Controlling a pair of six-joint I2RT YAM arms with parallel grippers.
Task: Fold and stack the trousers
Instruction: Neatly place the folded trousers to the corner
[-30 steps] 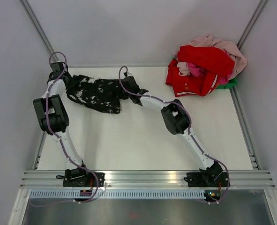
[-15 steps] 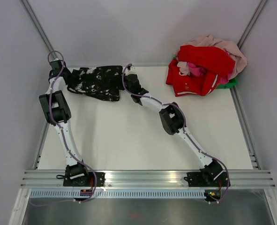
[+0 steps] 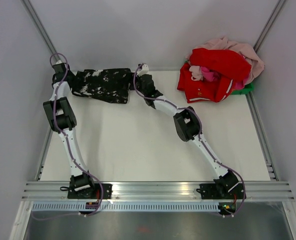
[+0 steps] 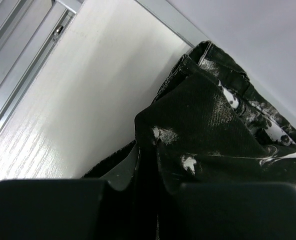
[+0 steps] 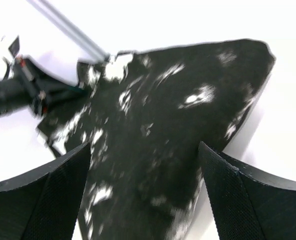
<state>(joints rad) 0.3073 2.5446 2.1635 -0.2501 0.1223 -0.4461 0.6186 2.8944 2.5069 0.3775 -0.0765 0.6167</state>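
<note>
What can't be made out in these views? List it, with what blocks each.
- Left wrist view: the black trousers fill the gap of the black left gripper, so whether it pinches cloth is unclear.
- Right wrist view: motion blur smears the trousers' folds under the open right gripper.
- Top view: the green item is mostly hidden under the clothes pile.

Upper left of top view: the trousers [image 3: 101, 85] lie along the far edge of the table [image 3: 137, 145], w/ left gripper [image 3: 70, 80] at their left end and right gripper [image 3: 136, 84] just beside their right end. Upper right: clothes pile [image 3: 218, 70] sits in the table's far corner, well apart from the trousers.
</note>
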